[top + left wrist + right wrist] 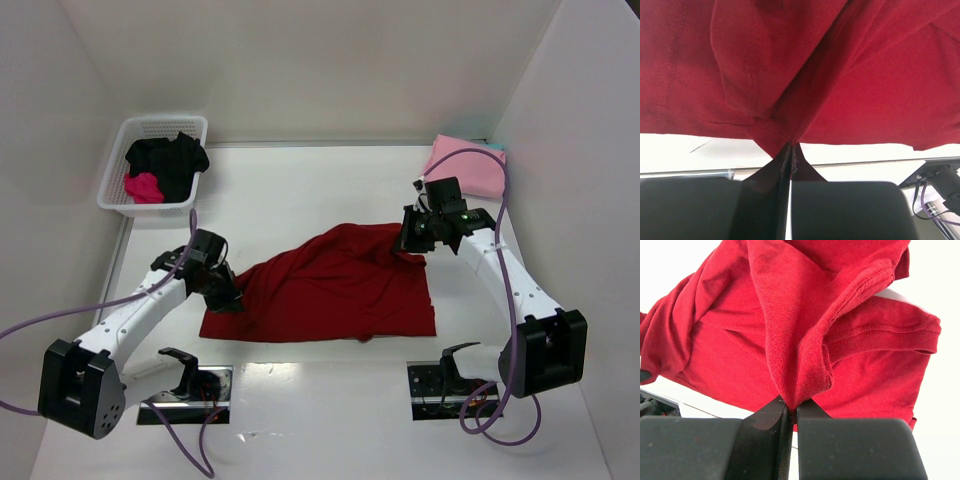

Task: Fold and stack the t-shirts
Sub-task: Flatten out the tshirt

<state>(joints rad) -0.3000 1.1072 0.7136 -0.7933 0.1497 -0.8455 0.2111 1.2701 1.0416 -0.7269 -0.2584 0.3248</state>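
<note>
A dark red t-shirt (340, 290) lies spread and rumpled in the middle of the table. My left gripper (226, 296) is at its left edge, and in the left wrist view my left gripper (791, 146) is shut on a pinch of the red t-shirt (850, 75). My right gripper (413, 241) sits at the shirt's far right corner. Seen from the right wrist, my right gripper (793, 406) is shut on a bunched fold of the red t-shirt (790, 330), lifted off the table. A light pink t-shirt (465, 165) lies folded at the back right.
A white basket (150, 207) stands at the back left, holding a black t-shirt (172, 155) and a magenta one (143, 187). White walls close in the table on the left, back and right. Two arm bases stand at the near edge.
</note>
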